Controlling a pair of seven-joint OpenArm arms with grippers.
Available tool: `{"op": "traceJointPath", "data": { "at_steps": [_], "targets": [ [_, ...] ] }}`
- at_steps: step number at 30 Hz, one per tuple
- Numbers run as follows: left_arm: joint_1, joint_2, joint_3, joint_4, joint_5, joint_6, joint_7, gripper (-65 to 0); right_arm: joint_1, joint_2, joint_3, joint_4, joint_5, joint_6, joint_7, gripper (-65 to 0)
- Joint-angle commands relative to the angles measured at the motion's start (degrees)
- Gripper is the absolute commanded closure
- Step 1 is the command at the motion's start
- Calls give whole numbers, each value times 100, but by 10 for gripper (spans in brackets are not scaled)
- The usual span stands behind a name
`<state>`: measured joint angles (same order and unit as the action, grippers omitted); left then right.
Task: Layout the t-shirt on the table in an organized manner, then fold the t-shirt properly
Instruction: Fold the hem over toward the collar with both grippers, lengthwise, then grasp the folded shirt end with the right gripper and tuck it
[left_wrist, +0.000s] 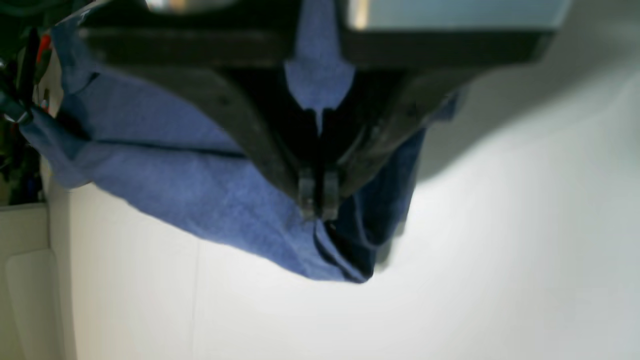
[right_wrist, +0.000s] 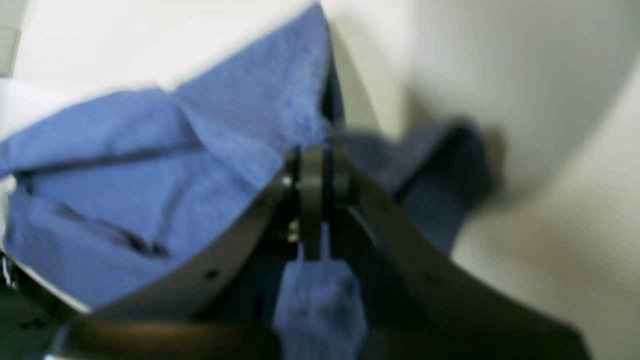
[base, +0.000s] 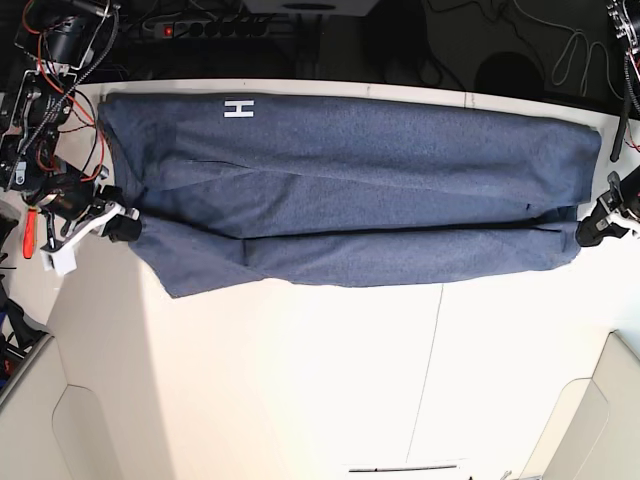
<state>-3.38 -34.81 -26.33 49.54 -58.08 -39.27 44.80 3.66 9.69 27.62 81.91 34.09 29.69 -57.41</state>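
T-shirt is stretched across the tabletop, clamped at each end by left tool and right tool; laying-out is underway, lowering flat is judged next

Heathered navy-blue t-shirt across my view, brighter blue up close on my wrist cameras, with one white letter H printed near its top edge; off-white table under it, crossed by a thin dark seam; my black left claw, my black right claw
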Motion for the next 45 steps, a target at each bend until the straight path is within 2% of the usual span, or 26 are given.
{"op": "traceJointPath", "data": {
  "at_steps": [1,9,14,17,22,35,37,38,39,45],
  "targets": [
    [-57,-157,-37,92,-136,-73,-81,0,15,79,17,160,138,55,98,0],
    [-42,-157,-70,114,-426,-73,-92,0,-490,79,321,815,431,83,101,0],
    [-39,-155,-518,114,-402,-73,-103,0,-516,136,643,968,426,129,76,0],
    [-39,-155,-726,114,-380,-73,-42,0,-542,175,651,966,407,129,74,0],
    [-4,-107,-734,114,-385,-73,481,0,-544,170,649,966,409,129,-98,0],
    [358,-92,-734,114,-382,-73,474,-8,-542,170,649,964,229,120,-407,0],
    [356,-92,-734,114,-393,-73,468,-145,-544,170,649,964,236,120,-409,-160],
    [354,-92,-734,114,-426,-73,450,-189,-542,173,649,964,249,120,-398,-222],
    [354,-94,-734,114,-479,-73,448,-212,-540,175,649,964,308,120,-387,-251],
    [356,-94,-734,114,-920,-73,452,-215,-439,175,651,1106,601,125,-138,-253]
  ]
}}
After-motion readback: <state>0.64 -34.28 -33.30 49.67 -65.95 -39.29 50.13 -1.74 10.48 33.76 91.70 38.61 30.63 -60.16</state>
